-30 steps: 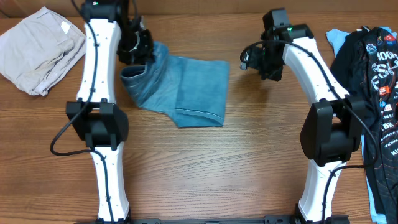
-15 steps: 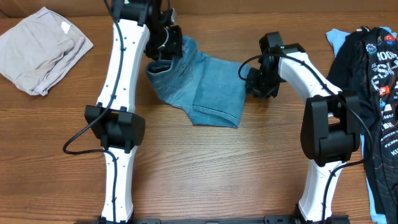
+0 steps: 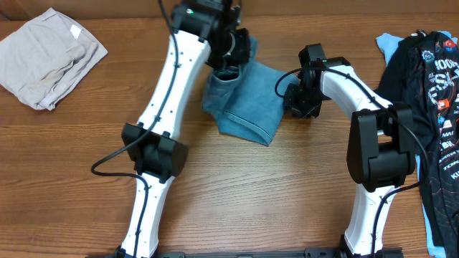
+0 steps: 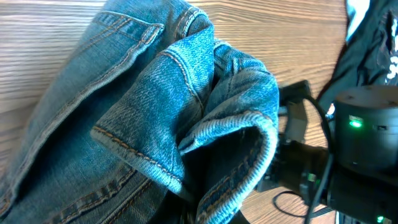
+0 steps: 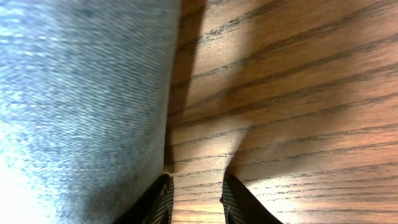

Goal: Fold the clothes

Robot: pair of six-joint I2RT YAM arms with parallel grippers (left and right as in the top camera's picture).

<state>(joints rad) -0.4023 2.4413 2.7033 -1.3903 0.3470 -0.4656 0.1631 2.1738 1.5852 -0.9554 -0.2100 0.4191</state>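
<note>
The folded light-blue denim jeans (image 3: 247, 100) lie at the table's back middle. My left gripper (image 3: 228, 63) is shut on their bunched waistband edge and holds it lifted; the left wrist view shows the stitched denim (image 4: 180, 106) filling the frame, with the jaws hidden under cloth. My right gripper (image 3: 295, 100) is open and empty, low over the wood just right of the jeans' right edge (image 5: 81, 106); its fingertips (image 5: 163, 193) stand apart beside the cloth. The black printed T-shirt (image 3: 437, 86) and pale-blue garment (image 3: 387, 44) lie far right. Beige trousers (image 3: 46, 57) lie far left.
The right arm's base (image 3: 380, 154) stands at the right and the left arm's elbow (image 3: 154, 150) at centre left. The T-shirt pile hangs down along the table's right edge. Bare wood (image 3: 272, 201) lies in front of the jeans.
My left gripper has dragged the jeans to the right across the table, bunching them narrower. My right gripper has dropped lower and now sits against the jeans' right edge.
</note>
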